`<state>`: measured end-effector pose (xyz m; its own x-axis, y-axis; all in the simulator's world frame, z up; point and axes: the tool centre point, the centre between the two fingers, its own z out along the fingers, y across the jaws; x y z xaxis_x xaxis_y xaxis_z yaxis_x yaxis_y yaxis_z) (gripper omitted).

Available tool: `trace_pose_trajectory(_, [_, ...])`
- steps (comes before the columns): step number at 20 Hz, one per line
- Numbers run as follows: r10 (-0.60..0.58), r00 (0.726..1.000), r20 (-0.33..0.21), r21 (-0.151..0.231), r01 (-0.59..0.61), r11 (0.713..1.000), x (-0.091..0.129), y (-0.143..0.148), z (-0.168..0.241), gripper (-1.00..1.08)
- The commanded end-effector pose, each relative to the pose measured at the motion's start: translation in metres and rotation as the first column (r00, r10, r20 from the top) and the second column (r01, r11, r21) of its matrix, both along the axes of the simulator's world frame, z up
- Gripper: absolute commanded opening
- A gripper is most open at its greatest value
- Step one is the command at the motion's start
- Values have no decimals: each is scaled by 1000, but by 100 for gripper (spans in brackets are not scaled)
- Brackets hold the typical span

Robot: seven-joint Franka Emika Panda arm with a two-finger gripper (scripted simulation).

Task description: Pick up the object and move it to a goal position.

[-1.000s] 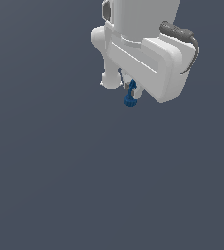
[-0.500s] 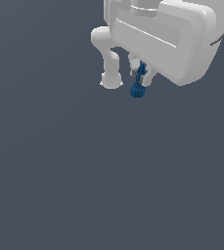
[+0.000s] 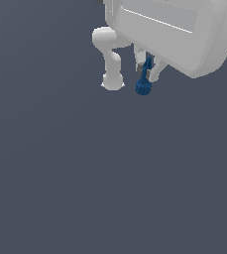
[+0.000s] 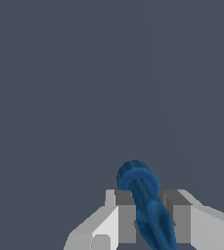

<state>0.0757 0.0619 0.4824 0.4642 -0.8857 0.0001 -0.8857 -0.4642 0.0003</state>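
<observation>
Plain dark grey-blue ground fills both views, featureless. The white gripper hangs high, its fingers pinching the blue object by its stem, knob downward.

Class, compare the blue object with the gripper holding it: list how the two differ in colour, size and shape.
Colour: the blue object is dark blue; the gripper is white with grey pads.
Size: the blue object is tiny, while the gripper body is far bigger.
Shape: the blue object is a thin stem ending in a ribbed round knob; the gripper is blocky.
Shared: both hang together, the gripper clamping the stem.
</observation>
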Motion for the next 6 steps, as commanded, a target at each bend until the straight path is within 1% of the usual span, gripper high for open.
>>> trace_pose_trajectory(1, [0,1000,0,0,0,1000,1,1,2,-100])
trace_pose_trajectory(6, [0,1000,0,0,0,1000,1,0,3,-100])
